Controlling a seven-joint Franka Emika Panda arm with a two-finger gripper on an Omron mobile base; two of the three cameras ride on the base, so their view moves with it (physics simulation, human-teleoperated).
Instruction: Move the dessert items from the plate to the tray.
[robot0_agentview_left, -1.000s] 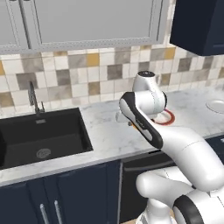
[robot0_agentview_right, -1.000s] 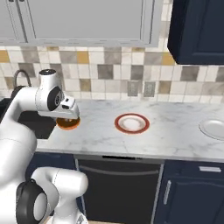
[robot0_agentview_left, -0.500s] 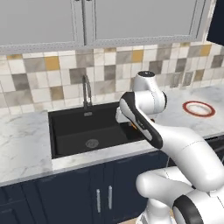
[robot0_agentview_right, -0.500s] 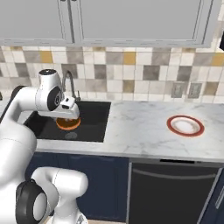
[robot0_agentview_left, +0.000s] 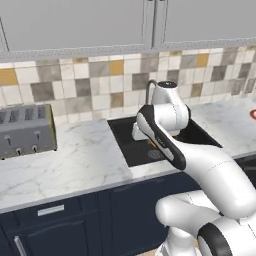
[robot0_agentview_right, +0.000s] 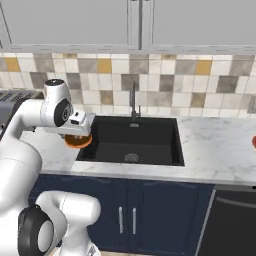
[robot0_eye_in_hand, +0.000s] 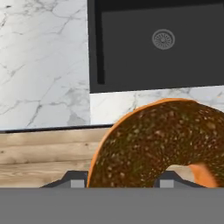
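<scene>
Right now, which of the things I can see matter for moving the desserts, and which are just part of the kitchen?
Part of the job:
- the doughnut, a dessert item held in the gripper

Just kitchen:
- the toaster
- the sink
- the tap
- the marble counter

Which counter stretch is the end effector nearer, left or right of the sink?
The left stretch, with the toaster: the end effector, shut on a donut, hangs by the sink's left edge.
</scene>
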